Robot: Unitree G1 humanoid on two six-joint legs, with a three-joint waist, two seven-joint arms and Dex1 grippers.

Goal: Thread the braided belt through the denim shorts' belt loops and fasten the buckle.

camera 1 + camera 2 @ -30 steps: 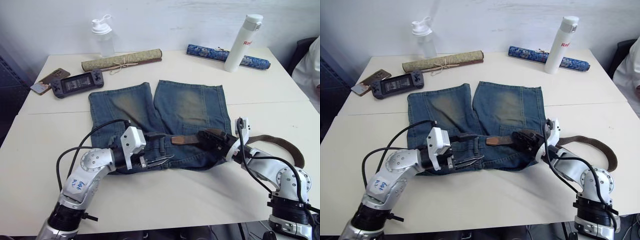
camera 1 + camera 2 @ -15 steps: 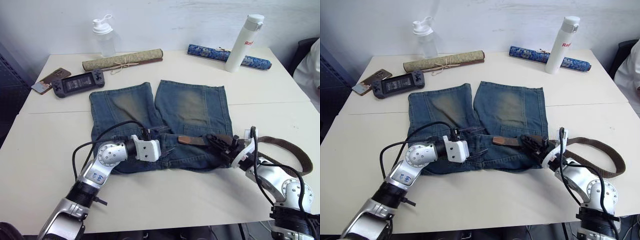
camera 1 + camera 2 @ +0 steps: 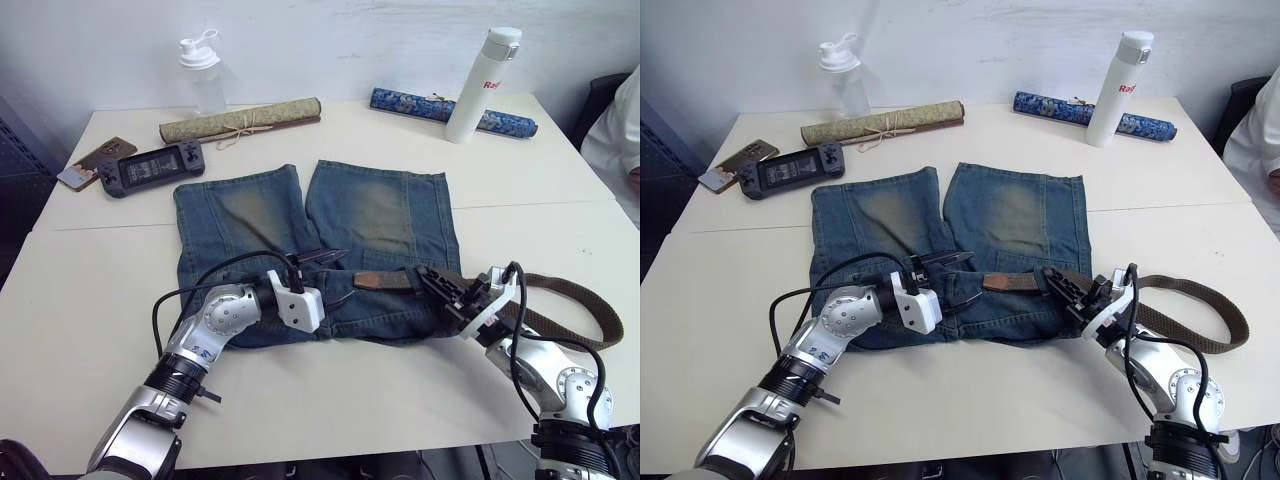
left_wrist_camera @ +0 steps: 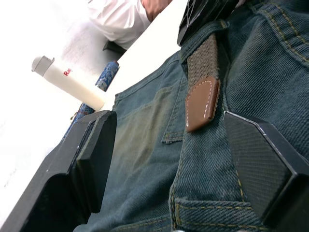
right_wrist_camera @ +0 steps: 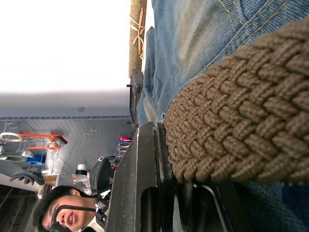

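The denim shorts point(image 3: 380, 210) lie flat on the white table point(image 3: 90, 290), waistband toward me. The braided belt point(image 3: 572, 292) lies across the waistband, and its brown leather tip point(image 3: 372, 281) rests mid-waistband. The rest of the belt curls off to the right on the table. My right gripper point(image 3: 428, 275) is shut on the belt just right of the tip. My left gripper point(image 3: 345, 275) is open on the waistband, and the leather tip point(image 4: 203, 104) lies a little ahead of its fingers. The buckle is hidden. I cannot make out single belt loops.
Along the far edge stand a clear shaker bottle point(image 3: 200, 75), a rolled tan mat point(image 3: 240, 120), a blue patterned roll point(image 3: 420, 103) and a white flask point(image 3: 482, 85). A handheld console point(image 3: 152, 165) and a phone point(image 3: 85, 163) lie far left. A person's white sleeve point(image 3: 615, 130) shows at right.
My left arm has swung forward and its gripper has moved right along the waistband toward the leather tip. My right wrist has turned a little, and its gripper has stayed on the belt.
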